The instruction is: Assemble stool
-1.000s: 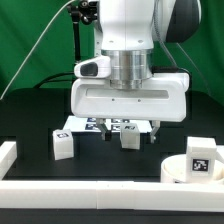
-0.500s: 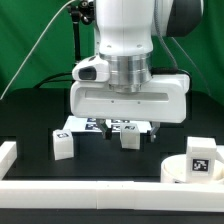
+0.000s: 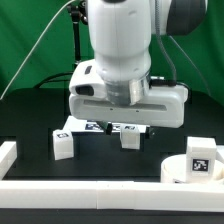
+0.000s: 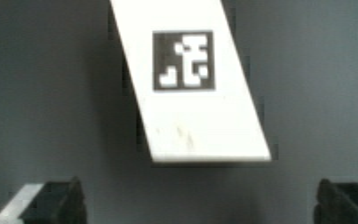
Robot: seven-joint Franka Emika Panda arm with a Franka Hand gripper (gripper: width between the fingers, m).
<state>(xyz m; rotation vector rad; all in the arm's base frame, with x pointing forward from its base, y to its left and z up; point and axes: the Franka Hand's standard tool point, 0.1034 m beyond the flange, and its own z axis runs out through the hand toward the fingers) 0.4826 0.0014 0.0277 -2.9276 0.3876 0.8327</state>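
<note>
Pincer (image 4: pixel 197 205) wide open, empty. Chunky white plastic tagged leg block (image 4: pixel 190 90) sits skewed just beyond its tips, not between them. Looks like leg pickup: next align yaw, descend, close. Round white plastic seat (image 3: pixel 178 171) well aside.

Exterior view: bright, even light is falling on the scene; its source is not showing. The white arm (image 3: pixel 120 45) is softly shaded and keeping surface detail. The black table (image 3: pixel 35 115) is reading very dark. Wrist view: the whole picture is blurring softly. The leg (image 4: pixel 194 90) is smearing at its tag, and the fingers (image 4: pixel 51 200) are sitting dim and unfocused.
</note>
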